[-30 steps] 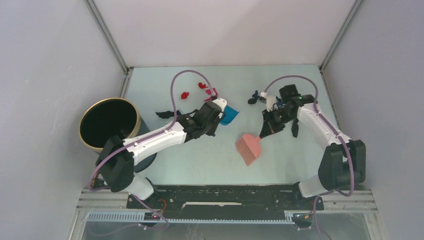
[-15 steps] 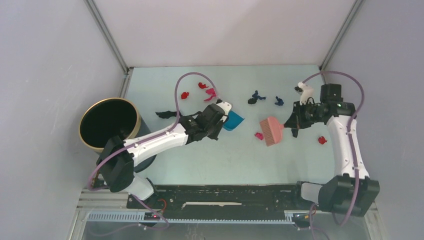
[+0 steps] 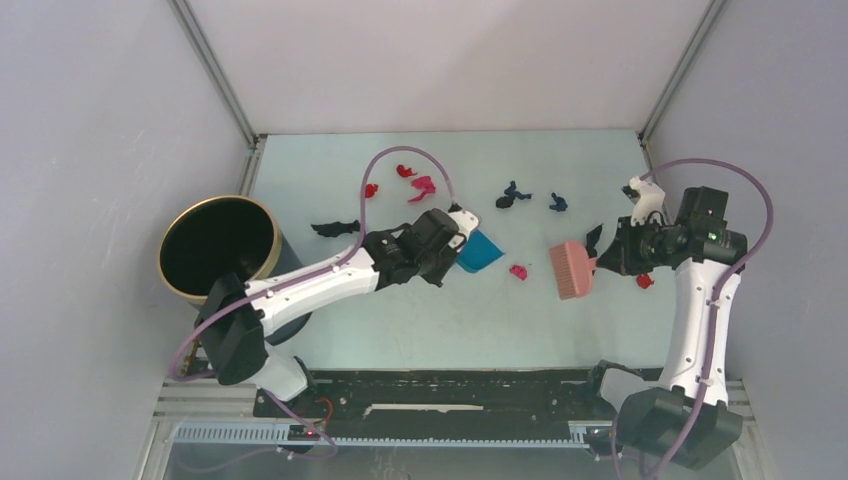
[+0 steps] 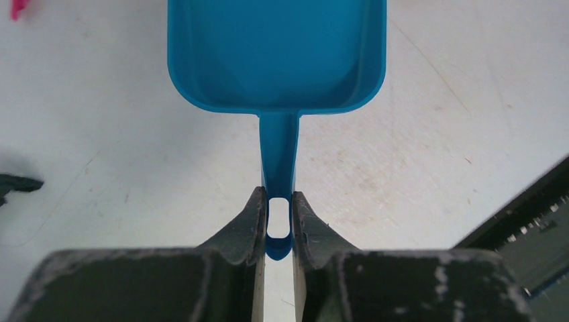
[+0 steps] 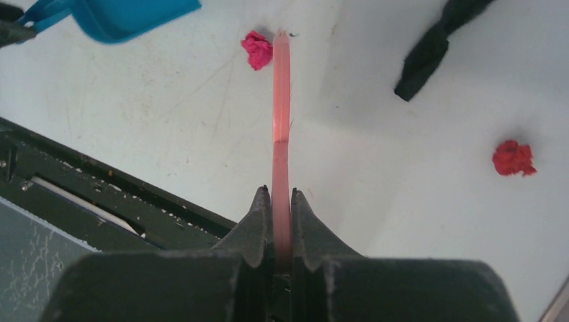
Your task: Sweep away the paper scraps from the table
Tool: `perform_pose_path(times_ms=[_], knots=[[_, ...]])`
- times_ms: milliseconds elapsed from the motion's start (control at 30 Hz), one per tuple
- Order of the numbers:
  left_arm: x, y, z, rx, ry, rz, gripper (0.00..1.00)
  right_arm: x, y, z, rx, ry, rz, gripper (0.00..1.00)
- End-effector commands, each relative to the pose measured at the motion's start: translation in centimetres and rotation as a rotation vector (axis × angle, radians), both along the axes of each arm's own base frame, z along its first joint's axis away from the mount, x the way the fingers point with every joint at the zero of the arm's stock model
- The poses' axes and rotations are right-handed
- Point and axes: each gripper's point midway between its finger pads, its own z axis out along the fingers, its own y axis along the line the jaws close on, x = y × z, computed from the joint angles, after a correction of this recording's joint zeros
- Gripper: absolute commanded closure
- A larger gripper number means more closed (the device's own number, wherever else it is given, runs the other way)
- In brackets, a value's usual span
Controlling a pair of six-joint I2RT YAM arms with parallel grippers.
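My left gripper (image 3: 452, 236) (image 4: 279, 208) is shut on the handle of the blue dustpan (image 3: 480, 252) (image 4: 276, 54), which points right over the table (image 3: 440, 320). My right gripper (image 3: 606, 250) (image 5: 281, 198) is shut on the thin handle of the pink brush (image 3: 572, 269) (image 5: 281, 121). A magenta paper scrap (image 3: 518, 271) (image 5: 257, 49) lies between dustpan and brush head. A red scrap (image 3: 644, 281) (image 5: 513, 158) sits by the right arm. Dark blue scraps (image 3: 514, 191) (image 3: 557, 203), red and magenta scraps (image 3: 405, 171) (image 3: 423, 186) (image 3: 370, 189) and a black one (image 3: 335, 228) lie farther back.
A black bin with a gold rim (image 3: 218, 248) stands at the left beside the left arm. Grey-white walls close in the table on three sides. A black rail (image 3: 450, 385) (image 5: 100, 188) runs along the front edge. A dark scrap (image 5: 433, 47) lies right of the brush.
My right arm has swung right with the brush, uncovering the magenta and red scraps. The left arm has carried the dustpan a little to the right.
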Motion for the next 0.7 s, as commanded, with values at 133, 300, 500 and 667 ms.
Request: perform_pose_path(times_ms=[133,300,500,667], knots=[[-6.9,-5.2,2.1,-0.093,0.041,-0.363,1.0,-0.2,-3.9,0.9,-0.09,-0.051,-0.1,1.0],[-11.3,-6.9,0.2,-0.074,0.137,-0.54,1.0,-0.2,-6.2,0.6,-0.117,-0.048,-0.16,1.0],[-15.2,-8.2,-2.9,-0.023,0.265,-0.643,1.0,-0.4,-8.9,-0.2,-0.186,-0.019,-0.216,1.0],[-15.4,-8.8,-4.9,0.012,0.326,-0.608,1.0,-0.5,-10.7,-1.2,-0.251,-0.013,-0.249,1.0]])
